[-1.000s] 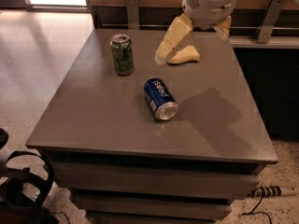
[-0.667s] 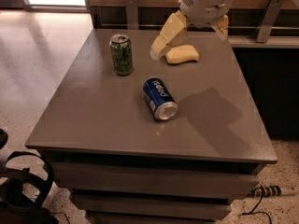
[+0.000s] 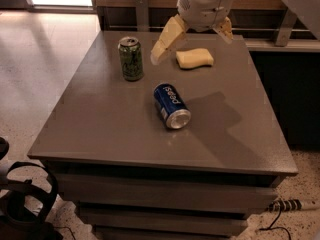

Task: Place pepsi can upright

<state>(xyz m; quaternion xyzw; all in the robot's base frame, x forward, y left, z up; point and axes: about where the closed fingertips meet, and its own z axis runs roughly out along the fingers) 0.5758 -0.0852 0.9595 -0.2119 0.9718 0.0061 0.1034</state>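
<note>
The pepsi can [image 3: 171, 105] is blue with white lettering. It lies on its side near the middle of the grey table [image 3: 100, 129], with its silver end towards the front right. My gripper [image 3: 192, 47] hangs over the back of the table, above and behind the can and apart from it. Its beige fingers [image 3: 165, 40] are spread wide and hold nothing.
A green patterned can [image 3: 131, 59] stands upright at the back left of the pepsi can. A yellow sponge [image 3: 194, 58] lies at the back, under the gripper. A dark counter [image 3: 285, 64] borders the table on the right. A black object [image 3: 25, 204] and cables lie on the floor.
My gripper has moved left along the back of the table, so the sponge now shows clear of the left finger. The cans have not moved.
</note>
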